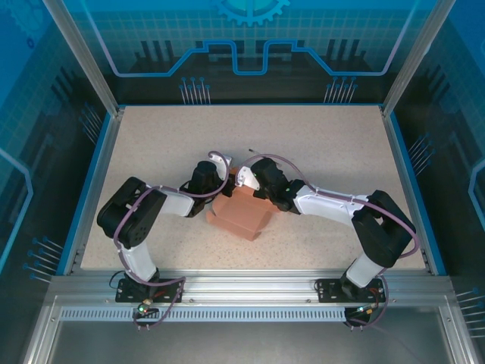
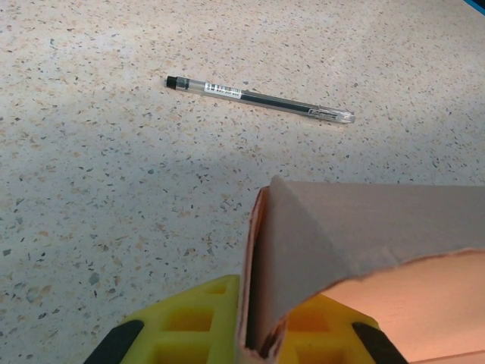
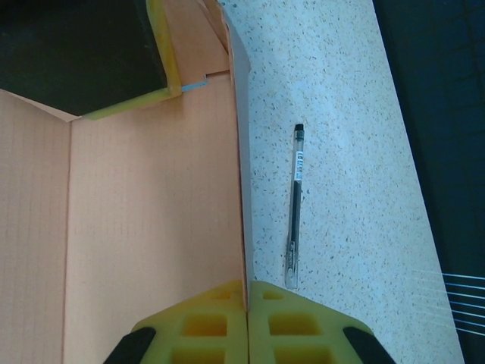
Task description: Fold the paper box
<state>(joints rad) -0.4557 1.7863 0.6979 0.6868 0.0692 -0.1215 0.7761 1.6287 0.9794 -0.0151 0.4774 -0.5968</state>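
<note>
**Near edge of table.** Two black-and-white robot arms, left arm (image 1: 140, 216) and right arm (image 1: 379, 227). Both reach inward and meet near the middle of the speckled beige table (image 1: 151, 152).

**Middle of table, just nearer than the grippers.** Salmon-pink thin cardboard paper box (image 1: 241, 216), partly formed. The base panel lies flat on the table with its long axis roughly left to right, slightly skewed. One wall stands up along the far side.

**Left gripper** (image 2: 261, 303), yellow padded fingers. Closed on a folded flap of the paper box, which rises between the pads at the left end of the far wall.

**Right gripper** (image 3: 248, 311), yellow padded fingers. Pads pressed together on the thin upright wall, whose edge runs straight into the seam between them. The flat pink panel spreads to the left in the right wrist view.

**Deciding relation.** Both grippers sit on the far wall and are about equally near it. The body of the box lies toward the near edge from them. Judged from this, any fold turns along that wall's left-to-right crease.

**Farther, toward the far edge.** Slim clear-barrelled pen with a dark cap (image 2: 260, 98), lying loose on the table, apart from the box.
</note>
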